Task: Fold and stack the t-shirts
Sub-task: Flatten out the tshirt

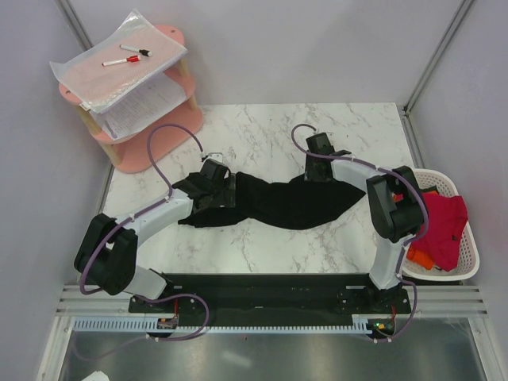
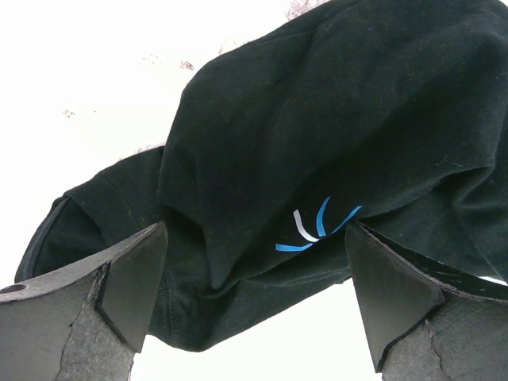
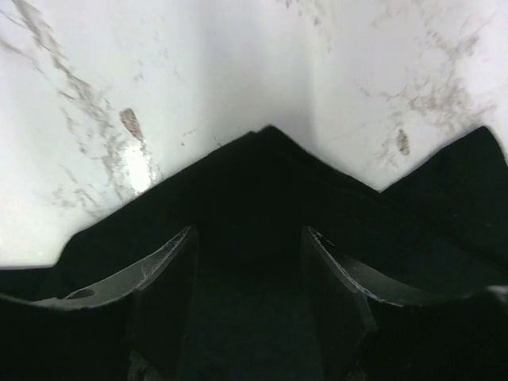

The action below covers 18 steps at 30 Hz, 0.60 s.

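The black t-shirt lies rumpled in a long band across the middle of the marble table, running from left of centre toward the right of the top frame. The left gripper sits over the shirt's left end, and the right gripper is over its upper right edge.

In the left wrist view the left gripper has its jaws spread wide and clamps nothing. The folded black cloth fills the upper right of that frame and carries a small blue and white mark. The fingers stand at the lower corners, either side of it.

In the right wrist view the right gripper has its jaws parted with a clear gap. Dark cloth lies beneath and between them, peaking in a corner at mid-frame against the white marble. It is too dark to tell whether the pads touch it.

At the right edge of the top frame a white slatted basket holds a red t-shirt and an orange one. A pink shelf at upper left carries papers and markers.
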Each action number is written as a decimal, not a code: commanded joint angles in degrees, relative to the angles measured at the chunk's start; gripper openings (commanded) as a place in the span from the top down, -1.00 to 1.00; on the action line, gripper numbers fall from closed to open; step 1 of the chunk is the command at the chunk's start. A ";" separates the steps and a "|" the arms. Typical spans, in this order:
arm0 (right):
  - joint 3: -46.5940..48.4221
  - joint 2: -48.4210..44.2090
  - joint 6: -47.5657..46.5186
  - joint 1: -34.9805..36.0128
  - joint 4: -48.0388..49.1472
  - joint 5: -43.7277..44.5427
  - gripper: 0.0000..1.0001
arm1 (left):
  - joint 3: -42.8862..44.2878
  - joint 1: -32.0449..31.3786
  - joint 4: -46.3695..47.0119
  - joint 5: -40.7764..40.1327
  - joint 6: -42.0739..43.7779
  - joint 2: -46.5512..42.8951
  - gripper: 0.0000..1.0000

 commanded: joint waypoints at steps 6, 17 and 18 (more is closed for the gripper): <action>3.72 7.87 -0.20 0.38 1.60 1.05 -0.11 | 3.37 -0.09 0.86 -1.88 2.80 0.12 -1.00; 11.45 9.82 -1.60 0.21 5.55 -3.78 1.00 | 14.00 0.00 1.74 -1.71 8.08 4.77 -1.00; 11.72 7.90 -1.69 0.30 5.99 -4.31 1.00 | 15.14 0.00 1.74 -1.53 8.25 5.39 -1.00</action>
